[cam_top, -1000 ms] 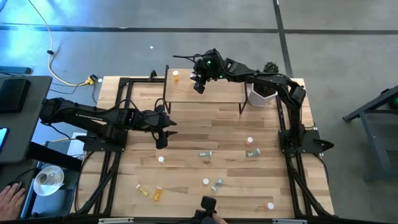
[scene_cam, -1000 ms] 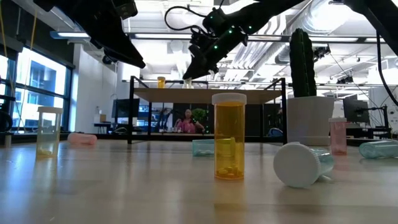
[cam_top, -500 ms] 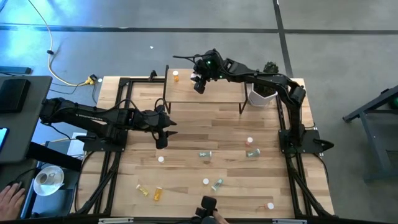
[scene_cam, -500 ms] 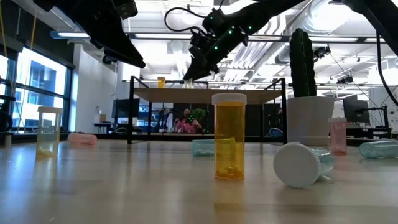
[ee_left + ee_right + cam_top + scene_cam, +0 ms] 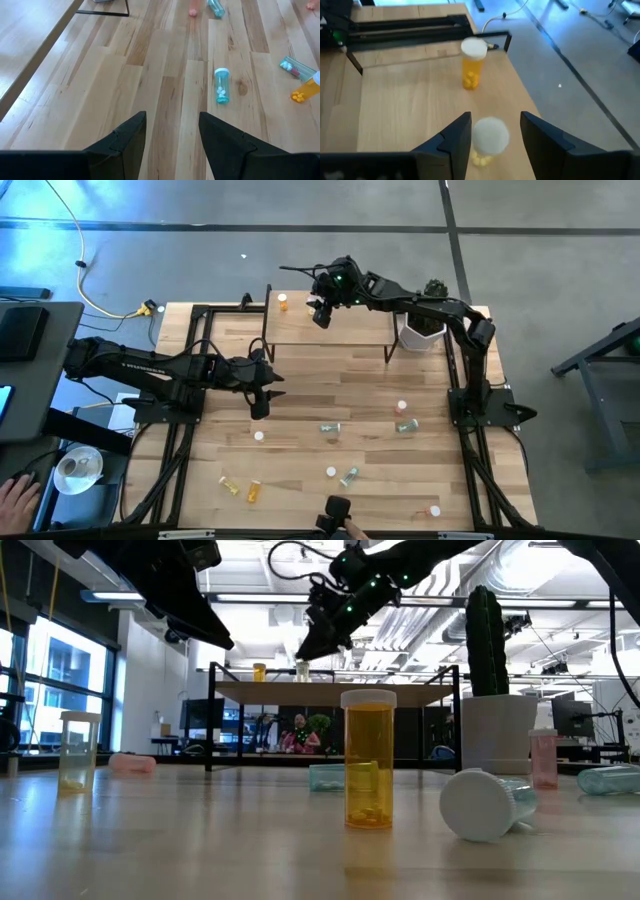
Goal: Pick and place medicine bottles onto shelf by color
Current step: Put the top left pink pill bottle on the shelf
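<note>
In the left wrist view an orange bottle (image 5: 306, 92) at three o'clock is cut off by the edge. In the high view the right gripper (image 5: 321, 315) hides the yellow bottle beneath.

Pale matt wood shelf (image 5: 410, 100) (translucent glossy plastic bottles (image 5: 472, 67)).

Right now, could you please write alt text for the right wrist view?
The right gripper, open, hovers above a white-capped yellow bottle standing on the shelf. An orange bottle stands farther along.
</note>
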Motion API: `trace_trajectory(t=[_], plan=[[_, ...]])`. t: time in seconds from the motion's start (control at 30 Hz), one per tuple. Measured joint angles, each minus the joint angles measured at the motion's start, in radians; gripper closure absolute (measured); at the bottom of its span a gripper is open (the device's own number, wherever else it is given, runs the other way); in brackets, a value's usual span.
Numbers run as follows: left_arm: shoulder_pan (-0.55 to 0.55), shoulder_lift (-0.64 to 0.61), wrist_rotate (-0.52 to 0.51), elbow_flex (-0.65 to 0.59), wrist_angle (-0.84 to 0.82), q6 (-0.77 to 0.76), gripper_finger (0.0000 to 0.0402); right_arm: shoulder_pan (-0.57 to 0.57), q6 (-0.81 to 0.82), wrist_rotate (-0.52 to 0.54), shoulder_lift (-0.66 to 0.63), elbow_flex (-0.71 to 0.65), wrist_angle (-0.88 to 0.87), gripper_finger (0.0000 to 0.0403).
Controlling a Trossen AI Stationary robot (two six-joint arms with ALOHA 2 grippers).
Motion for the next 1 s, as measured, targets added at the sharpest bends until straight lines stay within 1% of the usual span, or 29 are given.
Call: trace_trajectory(t=[0.17,0.37,0.53,0.6,0.73,1.0], plan=[[0.000,0.000,0.000,0.000,0.000,0.000,0.0229,0.001,0.001,0.002,-0.056,0.000,-0.030,0.0242],[0.002,0.000,0.015,0.000,-0.013,-0.014,0.0229,0.023,0.000,-0.001,-0.147,0.000,-0.155,0.0242],[0.002,0.000,0.018,0.000,-0.089,-0.054,0.0229,0.054,0.003,-0.004,-0.213,0.000,-0.279,0.0242],[0.002,0.000,0.042,0.000,-0.130,-0.057,0.0229,0.066,0.003,-0.004,-0.230,0.000,-0.328,0.0242],[0.000,0.000,0.092,0.000,-0.201,-0.121,0.0229,0.094,0.019,-0.003,-0.252,0.000,-0.391,0.0242],[-0.023,0.000,0.073,0.000,-0.327,-0.275,0.0229,0.141,0.067,0.005,-0.271,0.000,-0.459,0.0242]])
